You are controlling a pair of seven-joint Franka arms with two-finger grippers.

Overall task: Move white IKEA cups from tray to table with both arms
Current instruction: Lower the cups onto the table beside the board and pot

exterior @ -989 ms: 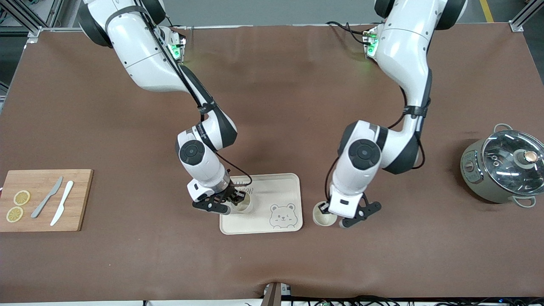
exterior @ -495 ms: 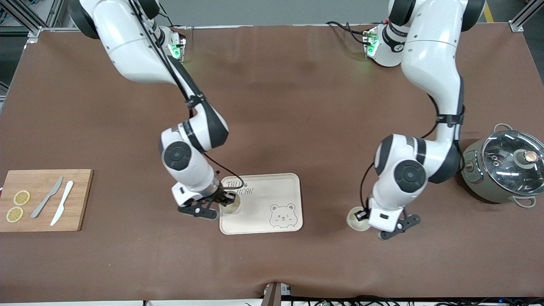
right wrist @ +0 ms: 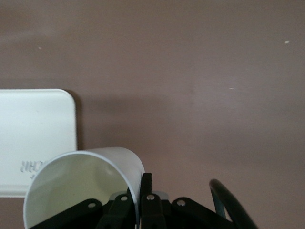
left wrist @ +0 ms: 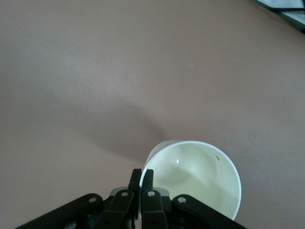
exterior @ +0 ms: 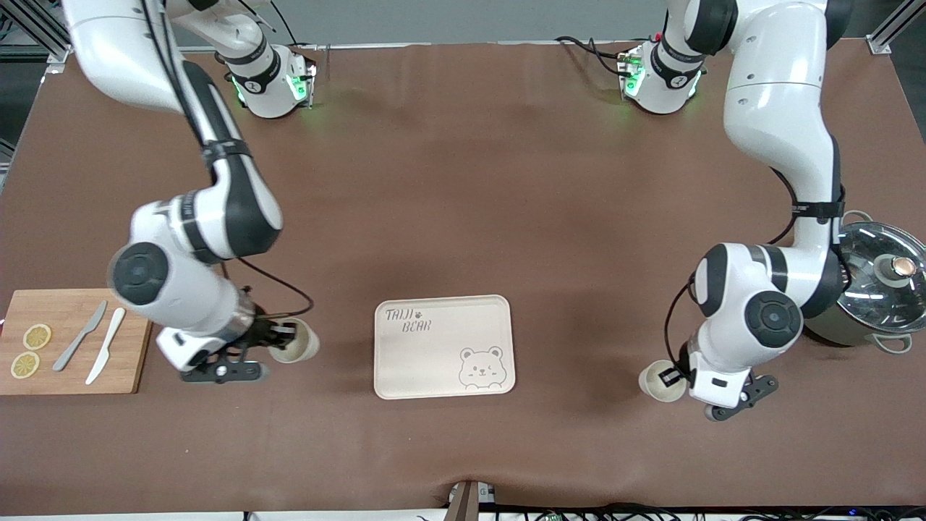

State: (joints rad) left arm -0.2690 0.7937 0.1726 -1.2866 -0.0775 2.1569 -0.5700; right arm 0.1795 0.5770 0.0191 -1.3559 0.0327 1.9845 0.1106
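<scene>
Two cream-white cups are each pinched by the rim. My right gripper (exterior: 278, 339) is shut on one cup (exterior: 295, 340) over the brown table, between the cutting board and the bear tray (exterior: 443, 325). In the right wrist view its fingers (right wrist: 147, 183) clamp the cup's wall (right wrist: 81, 183), with the tray's corner (right wrist: 33, 133) beside it. My left gripper (exterior: 673, 378) is shut on the other cup (exterior: 658, 382) over the table between the tray and the pot. In the left wrist view the gripper (left wrist: 142, 174) grips that cup's rim (left wrist: 195, 179).
A wooden cutting board (exterior: 137, 340) with two lemon slices (exterior: 30, 350), a grey knife (exterior: 79, 336) and a white knife (exterior: 105, 345) lies at the right arm's end. A grey-green pot with a glass lid (exterior: 864, 286) stands at the left arm's end, close to the left arm's elbow.
Both arms have swung apart with their cups: the right one off the tray toward the cutting board, the left one away from the tray toward the pot. The tray now holds nothing.
</scene>
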